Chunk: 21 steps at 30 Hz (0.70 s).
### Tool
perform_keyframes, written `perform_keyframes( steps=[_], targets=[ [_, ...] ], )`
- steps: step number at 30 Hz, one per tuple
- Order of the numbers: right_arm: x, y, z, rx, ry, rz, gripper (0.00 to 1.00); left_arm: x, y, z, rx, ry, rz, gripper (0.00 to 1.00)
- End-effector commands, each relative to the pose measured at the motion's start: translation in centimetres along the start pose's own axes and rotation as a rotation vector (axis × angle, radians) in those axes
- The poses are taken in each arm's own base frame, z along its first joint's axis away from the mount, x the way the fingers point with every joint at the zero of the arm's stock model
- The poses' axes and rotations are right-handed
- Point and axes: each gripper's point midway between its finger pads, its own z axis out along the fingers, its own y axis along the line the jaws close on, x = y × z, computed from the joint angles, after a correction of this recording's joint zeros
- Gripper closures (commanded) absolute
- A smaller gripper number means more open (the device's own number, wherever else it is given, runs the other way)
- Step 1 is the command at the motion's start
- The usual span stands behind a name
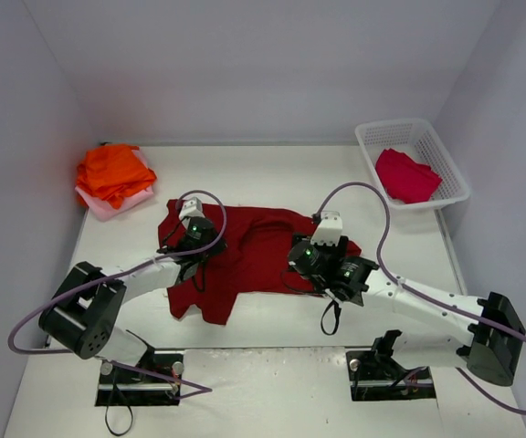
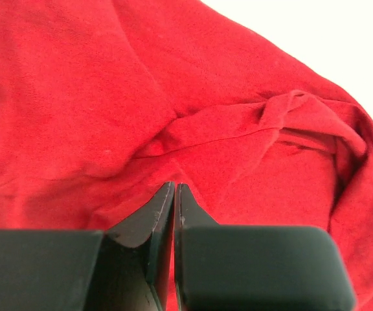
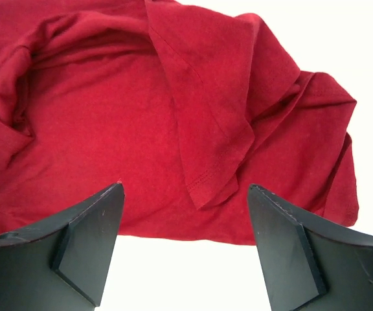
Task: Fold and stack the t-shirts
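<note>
The large dark red t-shirt (image 1: 254,251) lies spread and rumpled on the middle of the white table. My left gripper (image 1: 196,266) is down on its left part. In the left wrist view the gripper (image 2: 175,184) is shut, with folds of the red cloth (image 2: 76,97) drawn to its tips. My right gripper (image 1: 301,274) hovers over the shirt's right part. In the right wrist view it (image 3: 185,188) is open and empty above the shirt's hem (image 3: 109,129) and a turned-over flap. Folded orange t-shirts (image 1: 112,172) sit on a pale pink one (image 1: 108,205) at the back left. A crimson t-shirt (image 1: 407,175) lies in the basket.
A white lattice basket (image 1: 369,160) stands at the back right corner. Grey walls close the table on three sides. Purple cables (image 1: 373,228) loop over both arms. The arm bases (image 1: 140,379) sit at the near edge.
</note>
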Motion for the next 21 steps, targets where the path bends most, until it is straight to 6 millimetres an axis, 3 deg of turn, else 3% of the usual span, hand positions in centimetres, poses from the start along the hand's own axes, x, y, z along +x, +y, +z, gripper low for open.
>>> perform_keyframes(
  steps=[1,8,9,12,21],
  targets=[
    [-0.6,-0.1,0.5,0.048,-0.035,0.033,0.27,-3.8,-1.8,-1.4,0.019,-0.108,0.037,1.0],
    [0.5,0.4,1.4,0.072,-0.002,0.02,0.28,-4.8,-0.2,-2.8,-0.047,-0.137,0.075,1.0],
    [0.5,0.4,1.4,0.07,-0.002,0.02,0.28,-4.9,0.1,-2.9,-0.066,-0.135,0.089,0.78],
    [0.3,0.5,1.3,0.065,-0.006,0.02,0.28,-5.1,0.1,-2.9,-0.074,-0.133,0.119,0.52],
    [0.6,0.1,1.0,0.055,0.002,0.021,0.29,-4.2,-0.9,-0.4,-0.039,-0.091,0.196,0.46]
  ],
)
